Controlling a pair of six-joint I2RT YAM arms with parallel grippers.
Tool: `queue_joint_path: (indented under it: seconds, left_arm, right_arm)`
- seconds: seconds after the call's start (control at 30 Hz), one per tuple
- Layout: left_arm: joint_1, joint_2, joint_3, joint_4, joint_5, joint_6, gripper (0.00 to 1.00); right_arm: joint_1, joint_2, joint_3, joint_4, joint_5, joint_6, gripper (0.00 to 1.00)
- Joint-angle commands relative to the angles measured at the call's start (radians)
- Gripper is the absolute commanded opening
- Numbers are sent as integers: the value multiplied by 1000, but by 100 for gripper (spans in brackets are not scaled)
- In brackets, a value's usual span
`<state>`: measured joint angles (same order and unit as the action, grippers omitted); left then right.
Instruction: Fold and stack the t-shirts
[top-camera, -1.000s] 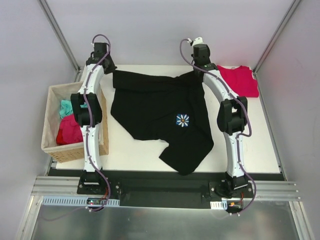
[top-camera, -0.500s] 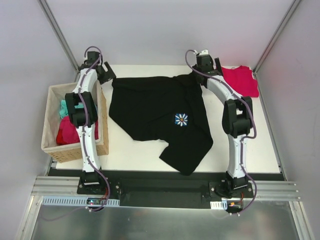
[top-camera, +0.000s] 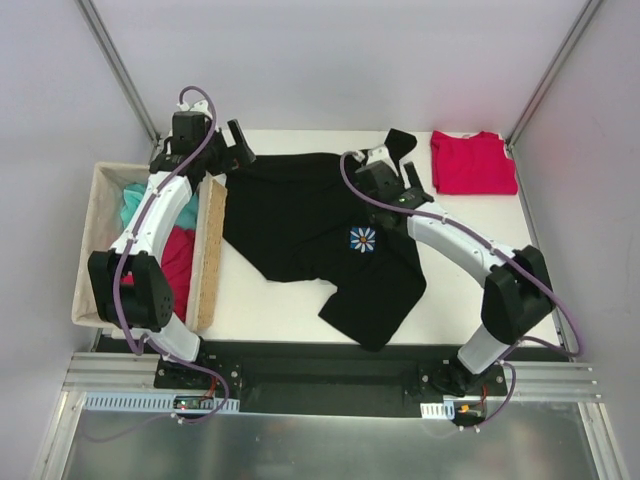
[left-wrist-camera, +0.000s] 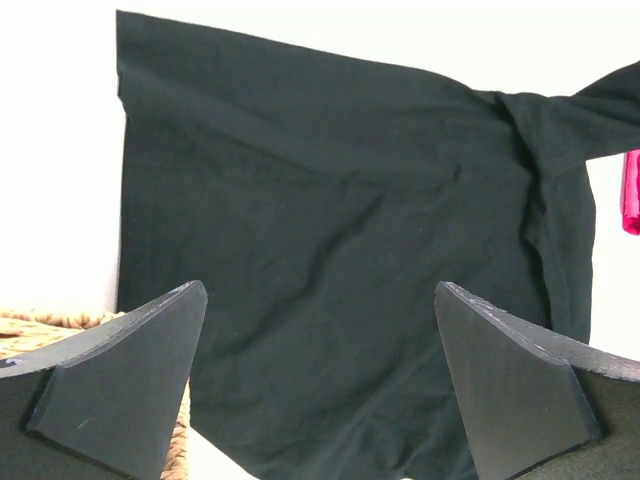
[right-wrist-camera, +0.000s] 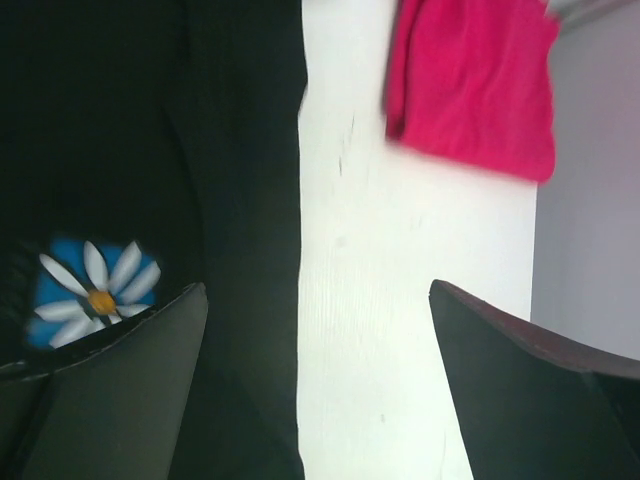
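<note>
Black shirt (top-camera: 310, 225) lies spread and rumpled across the middle of the white table (top-camera: 500, 270), its daisy emblem (top-camera: 365, 239) facing up and one end trailing toward the near edge. The red shirt (top-camera: 473, 162) lies flat in the far right corner, apart from the black one. The left gripper (top-camera: 232, 150) hovers over the black shirt's far left corner, jaws wide, nothing between them. The right gripper (top-camera: 408, 158) hangs over the black shirt's far right edge, between the emblem and the red shirt, jaws likewise wide and empty. A tan basket (top-camera: 210, 250) stands just beside the black shirt on the left, with red and teal cloth inside
</note>
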<state>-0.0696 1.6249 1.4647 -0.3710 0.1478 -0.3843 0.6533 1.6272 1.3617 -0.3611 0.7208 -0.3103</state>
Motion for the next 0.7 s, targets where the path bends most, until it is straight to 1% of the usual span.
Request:
queue_joint_path:
  seconds: [0.0,0.13,0.2,0.37,0.47,0.5,0.53,0.6,0.67]
  left_arm:
    - [-9,-50,-83,-321,-74,51,99]
    - [-9,2,-29,-356,-129,70,99]
    - [-9,19,-26,-364,-143,73,99]
    - [13,127,51,-379,-134,39,99]
    - [14,185,132,-321,-166,51,99]
    - [17,203,185,-307,-163,65,99]
    - [19,248,216,-292,-157,71,99]
    - [27,288,297,-276,-119,74,99]
    - [42,337,339,-244,-93,62,99]
  right_arm:
    - [-3,35,-41,-133,40,122,98]
    - [16,40,8,-150,40,109,98]
    - [28,40,25,-156,35,102,98]
    - [51,56,77,-170,31,89,98]
    - [63,66,86,-170,32,82,98]
    - [65,66,85,-170,34,82,98]
    - [66,66,80,-168,35,79,98]
    - [69,60,60,-160,40,76,98]
    - [71,51,45,-153,39,73,98]
